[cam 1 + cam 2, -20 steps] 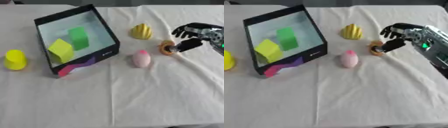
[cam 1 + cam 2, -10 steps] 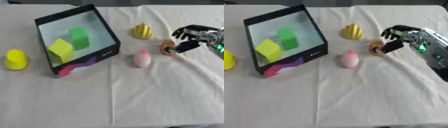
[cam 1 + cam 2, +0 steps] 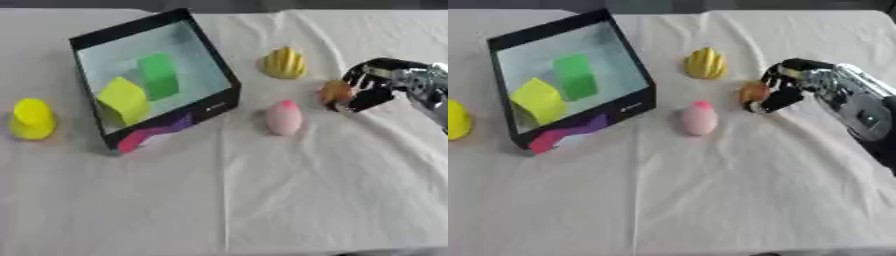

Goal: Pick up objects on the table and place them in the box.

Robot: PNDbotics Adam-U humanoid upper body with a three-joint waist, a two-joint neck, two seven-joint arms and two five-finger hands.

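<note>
Orange-brown, small rounded object (image 3: 753, 92) on the white cloth, right hand (image 3: 785, 90) curled round it.

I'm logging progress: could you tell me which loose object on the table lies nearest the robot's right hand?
The small orange-brown object, right beside the right hand; the others lie farther left.

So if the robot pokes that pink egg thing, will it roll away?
Probably a little. The pink egg-shaped thing looks rounded all over and lies free on the white cloth, so a poke would likely make it wobble or curve off rather than roll straight. The cloth's wrinkles may stop it soon. Its smooth surface might slip between fingers.
</note>
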